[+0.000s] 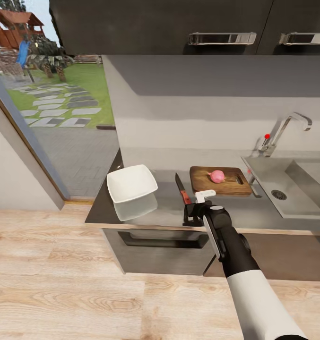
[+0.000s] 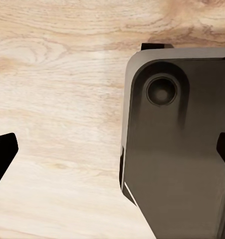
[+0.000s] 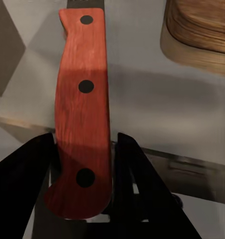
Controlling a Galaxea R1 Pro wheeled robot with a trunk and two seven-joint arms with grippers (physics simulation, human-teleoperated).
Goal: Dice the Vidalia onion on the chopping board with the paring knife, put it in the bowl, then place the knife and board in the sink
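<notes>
The countertop point(image 1: 145, 215) is stretching under me, the sink point(image 1: 292, 186) sitting off to my right. The bowl point(image 1: 131, 183) is waiting at the far left, ready for dice. The chopping board point(image 1: 220, 181) is lying beside the sink, carrying the Vidalia onion point(image 1: 217, 176) for cutting. The paring knife point(image 1: 182, 189) is resting on the counter between bowl and board. My right gripper point(image 3: 85, 164) is bracketing its red handle, fingers hugging both sides, seemingly clamping it. My left gripper point(image 2: 112, 154) is hanging over wooden floor, jaws spread wide.
</notes>
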